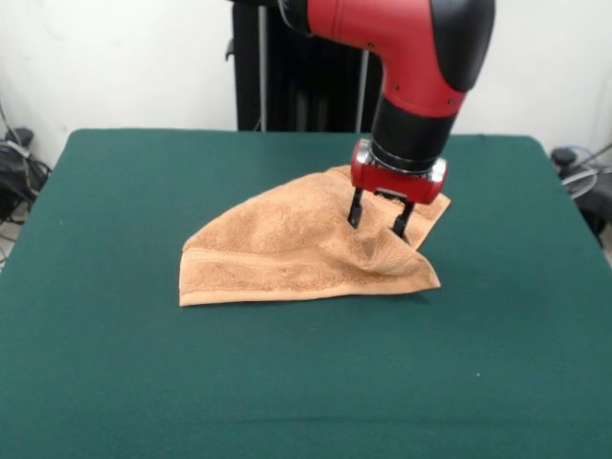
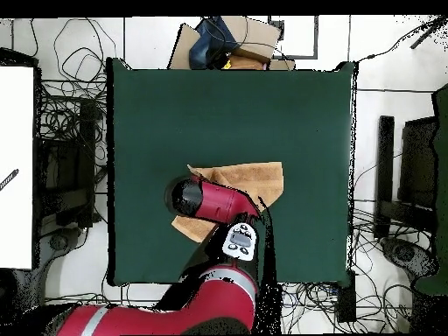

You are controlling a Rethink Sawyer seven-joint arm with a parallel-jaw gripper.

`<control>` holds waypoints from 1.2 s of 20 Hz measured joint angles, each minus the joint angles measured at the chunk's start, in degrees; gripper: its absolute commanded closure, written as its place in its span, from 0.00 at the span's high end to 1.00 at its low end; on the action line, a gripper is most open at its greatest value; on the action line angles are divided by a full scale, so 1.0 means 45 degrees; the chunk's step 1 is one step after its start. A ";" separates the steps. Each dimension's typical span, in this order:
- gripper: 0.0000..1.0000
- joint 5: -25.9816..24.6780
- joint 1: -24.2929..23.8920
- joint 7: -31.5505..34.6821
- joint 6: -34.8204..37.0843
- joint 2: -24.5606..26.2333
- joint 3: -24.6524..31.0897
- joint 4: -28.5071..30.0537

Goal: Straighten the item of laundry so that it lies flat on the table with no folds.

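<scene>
A dark green desk stood in the middle of both views, and the red and black arm reached down over its middle. An orange-tan terry towel lay near the desk's centre, bunched and partly folded instead of flat. In the front view its near hem ran almost straight, with a woven band stripe just above it, while the cloth behind rose into a creased ridge towards the arm. The gripper stood at the towel's raised right part. Its two dark fingers were spread wide apart, their tips down in the cloth, with a fold of towel lifted between them; they were not pinching that fold. In the overhead view the arm covered part of the towel, which showed on either side of it. No brand or writing could be read.
</scene>
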 measured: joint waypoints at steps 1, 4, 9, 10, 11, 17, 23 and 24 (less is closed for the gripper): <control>1.00 0.0000 0.0000 0.0000 0.0000 0.0091 0.0002 -0.0030; 1.00 0.0013 0.0017 0.0000 0.0000 0.0230 0.0000 -0.0081; 1.00 0.0034 0.0089 0.0000 -0.0003 0.0384 0.0002 -0.0149; 1.00 0.0034 0.0088 0.0000 -0.0003 0.0383 0.0000 -0.0149; 0.00 0.0031 0.0090 0.0000 0.0000 0.0385 0.0004 -0.0151; 0.00 0.0034 0.0090 0.0000 0.0000 0.0388 0.0040 -0.0155; 0.00 0.0034 0.0089 0.0000 -0.0048 0.0389 0.0055 -0.0155; 0.00 0.0034 0.0089 0.0000 -0.0060 0.0389 0.0058 -0.0155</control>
